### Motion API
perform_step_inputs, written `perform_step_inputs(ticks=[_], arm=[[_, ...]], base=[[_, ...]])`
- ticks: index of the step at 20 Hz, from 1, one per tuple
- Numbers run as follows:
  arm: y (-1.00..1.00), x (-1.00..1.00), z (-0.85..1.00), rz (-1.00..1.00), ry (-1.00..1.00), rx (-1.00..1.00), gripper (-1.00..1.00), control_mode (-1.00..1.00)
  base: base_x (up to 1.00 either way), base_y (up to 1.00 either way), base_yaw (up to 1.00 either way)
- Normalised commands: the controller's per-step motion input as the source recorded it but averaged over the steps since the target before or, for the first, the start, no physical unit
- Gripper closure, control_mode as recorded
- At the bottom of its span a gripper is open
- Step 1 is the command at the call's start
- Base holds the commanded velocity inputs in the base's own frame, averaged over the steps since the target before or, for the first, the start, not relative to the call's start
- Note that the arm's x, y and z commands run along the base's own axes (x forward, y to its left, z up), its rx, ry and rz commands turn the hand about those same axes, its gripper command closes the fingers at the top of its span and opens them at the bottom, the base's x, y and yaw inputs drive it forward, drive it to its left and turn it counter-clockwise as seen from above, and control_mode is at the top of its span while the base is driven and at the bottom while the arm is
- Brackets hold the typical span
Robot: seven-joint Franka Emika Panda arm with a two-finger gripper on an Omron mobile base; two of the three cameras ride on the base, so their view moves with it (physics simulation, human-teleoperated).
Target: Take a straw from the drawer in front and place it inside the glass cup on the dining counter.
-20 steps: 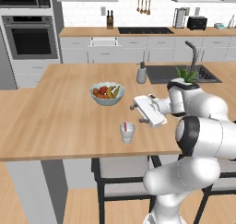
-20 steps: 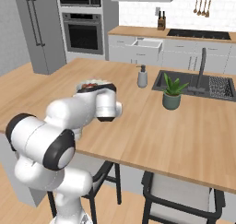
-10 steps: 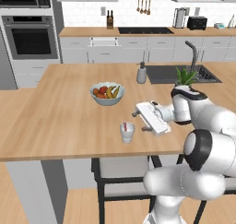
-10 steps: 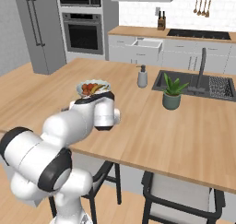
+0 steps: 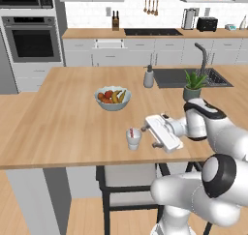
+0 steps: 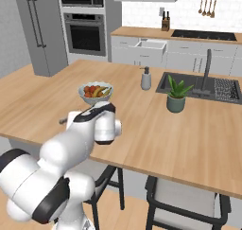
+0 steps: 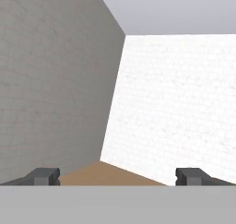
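- Left base view: the glass cup (image 5: 133, 138) stands near the front edge of the dining counter (image 5: 58, 118).
- A short red-pink bit of the straw (image 5: 131, 131) sticks up inside the cup.
- The hand (image 5: 147, 131) lies on its side just to the right of the cup. It is close to the cup, and nothing sits between its fingers.
- A grey fruit bowl (image 5: 112, 98) with fruit sits behind the cup, farther back on the counter.
- A soap bottle (image 5: 148, 77) stands by the dark sink (image 5: 174, 77), and a green plant in a pot (image 5: 193, 85) stands in front of the sink.
- Right base view: the white arm bends over the near edge of the dining counter (image 6: 189, 134) and hides the cup.
- The fruit bowl (image 6: 96, 92) sits just behind the arm.
- The soap bottle (image 6: 146, 78) and the plant (image 6: 176, 94) stand near the sink (image 6: 198, 85).
- Against the back wall, one drawer (image 6: 150, 45) is pulled out a little.
- Hand view: the two dark fingertips (image 7: 44, 175) sit far apart, so the hand (image 7: 118, 177) is wide.
- Between them is a strip of brown floor, with grey and white walls behind.
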Motion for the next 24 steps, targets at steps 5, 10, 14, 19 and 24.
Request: perform_step_inputs(ticks=[5, 10, 14, 19, 24], arm=[[0.00, -0.33, -0.13, 0.00, 0.00, 0.00, -1.00, -1.00], [0.00, -0.34, -0.14, 0.00, 0.00, 0.00, -1.00, -1.00], [0.00, -0.33, -0.14, 0.00, 0.00, 0.00, -1.00, -1.00], [0.00, -0.28, -0.15, 0.00, 0.00, 0.00, -1.00, -1.00], [0.00, -0.15, -0.13, 0.00, 0.00, 0.00, -1.00, -1.00]], base=[[0.00, 0.00, 0.00], [0.00, 0.00, 0.00], [0.00, 0.00, 0.00], [0.00, 0.00, 0.00], [0.00, 0.00, 0.00]])
